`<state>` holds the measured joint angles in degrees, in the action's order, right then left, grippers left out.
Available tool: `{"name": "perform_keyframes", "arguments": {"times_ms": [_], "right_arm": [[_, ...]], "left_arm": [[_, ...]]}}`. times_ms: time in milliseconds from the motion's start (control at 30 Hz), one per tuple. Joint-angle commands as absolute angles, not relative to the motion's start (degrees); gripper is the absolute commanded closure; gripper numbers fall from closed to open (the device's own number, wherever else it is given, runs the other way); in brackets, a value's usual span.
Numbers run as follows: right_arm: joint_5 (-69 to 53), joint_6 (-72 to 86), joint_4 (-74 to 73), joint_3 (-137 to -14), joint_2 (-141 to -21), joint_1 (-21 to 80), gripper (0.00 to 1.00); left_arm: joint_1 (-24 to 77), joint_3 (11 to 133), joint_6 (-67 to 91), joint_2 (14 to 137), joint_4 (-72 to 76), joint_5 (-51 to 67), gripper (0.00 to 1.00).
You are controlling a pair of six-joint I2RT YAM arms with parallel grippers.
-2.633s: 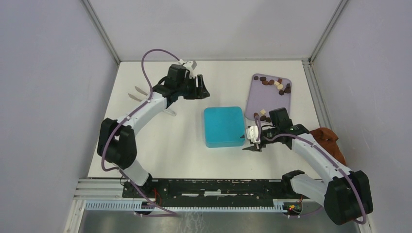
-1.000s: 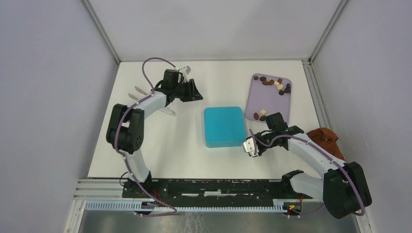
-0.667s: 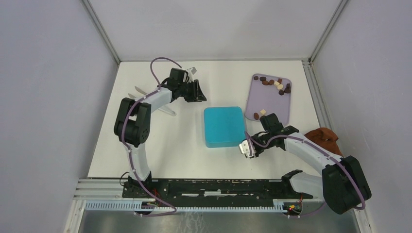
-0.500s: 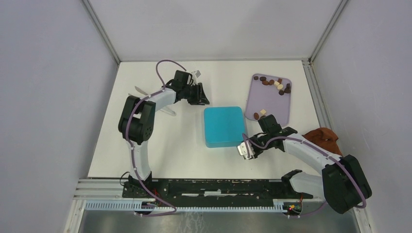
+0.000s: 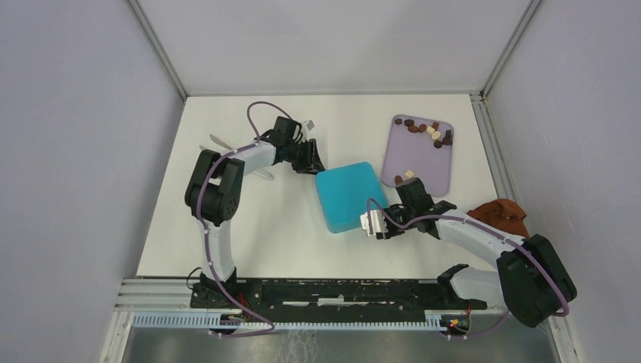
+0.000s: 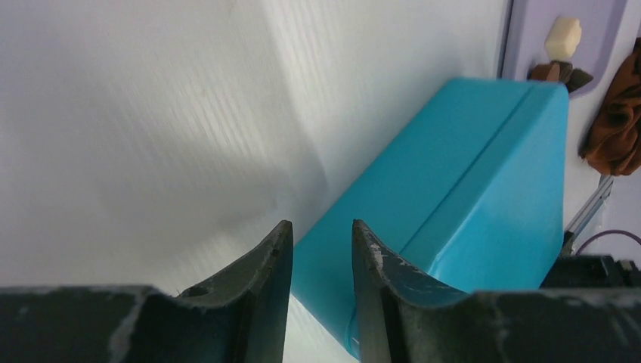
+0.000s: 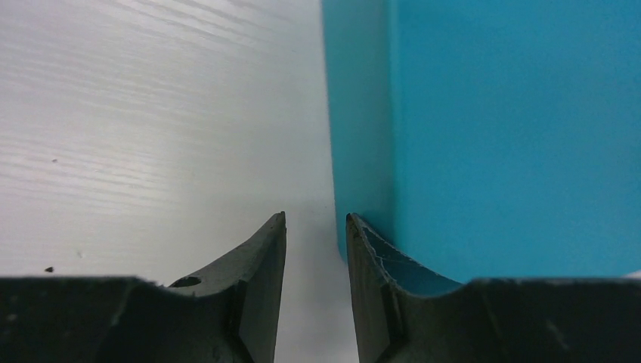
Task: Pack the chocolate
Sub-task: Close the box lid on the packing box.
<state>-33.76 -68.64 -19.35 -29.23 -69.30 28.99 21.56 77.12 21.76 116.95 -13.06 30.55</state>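
Note:
The chocolate pieces (image 5: 425, 131) lie on a purple tray (image 5: 423, 155), with a few more (image 5: 404, 178) at its near end. A cream piece (image 6: 564, 37) also shows in the left wrist view. The teal box (image 5: 349, 197) lies closed and turned askew; it also shows in the left wrist view (image 6: 469, 189) and the right wrist view (image 7: 514, 136). My left gripper (image 5: 312, 162) (image 6: 317, 225) is at the box's far left corner, jaws nearly together and empty. My right gripper (image 5: 373, 225) (image 7: 316, 219) is at the near right corner, jaws nearly together and empty, one finger beside the box wall.
Metal tongs (image 5: 215, 141) lie at the left, partly under the left arm. A reddish-brown cloth (image 5: 503, 215) lies at the right edge and also shows in the left wrist view (image 6: 612, 113). Grey walls close the table on three sides.
The left gripper came down to the box's far left corner. The right gripper came down at its near right corner. The box turned counter-clockwise.

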Motion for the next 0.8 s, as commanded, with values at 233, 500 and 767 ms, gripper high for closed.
{"name": "perform_keyframes", "arguments": {"times_ms": [233,500,767], "right_arm": [[-18.3,-48.9,-1.7,-29.3,-71.4,29.1,0.55],[-29.0,-62.2,-19.6,-34.7,-66.5,20.4,0.52],[-51.0,-58.6,-22.9,-37.3,-61.0,12.8,0.47]], "left_arm": [[27.1,56.8,27.0,97.5,-7.3,29.5,0.59],[27.6,47.5,29.9,81.8,-8.1,15.3,0.58],[27.6,34.2,37.5,59.9,3.5,19.3,0.33]]}}
